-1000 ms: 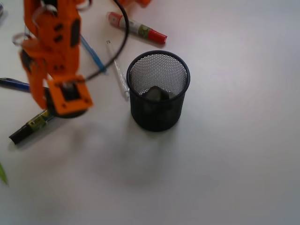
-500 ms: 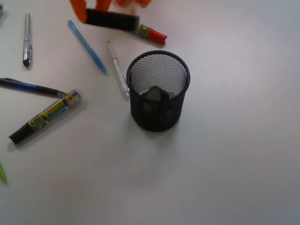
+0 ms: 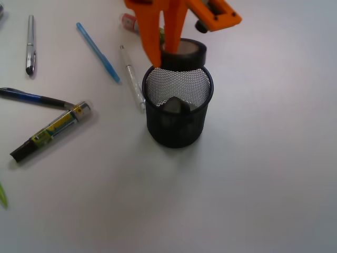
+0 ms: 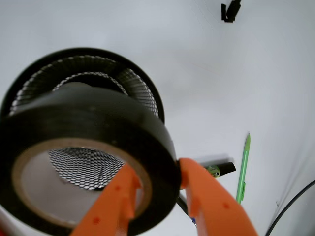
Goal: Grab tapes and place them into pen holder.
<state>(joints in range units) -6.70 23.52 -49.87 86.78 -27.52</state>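
While gripping the tape point(image 3: 183, 52) through its wall, the fingers point(image 4: 123, 196) are hanging just above the far rim of the holder point(image 3: 178, 103); delivery step underway. Another dark object is sitting inside. Next move, I judge: centring over the opening, then releasing. Pens point(image 3: 97, 51) are lying on the counter point(image 3: 263, 174).

black tape roll point(image 3: 183, 54) above mesh pen holder point(image 3: 178, 108); dark object inside

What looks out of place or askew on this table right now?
Nothing is spilled or damaged. The holder stands upright with something dark already inside, and the hand holds a black tape roll at its far rim. The pens lie scattered loosely to the holder's left, not in it.
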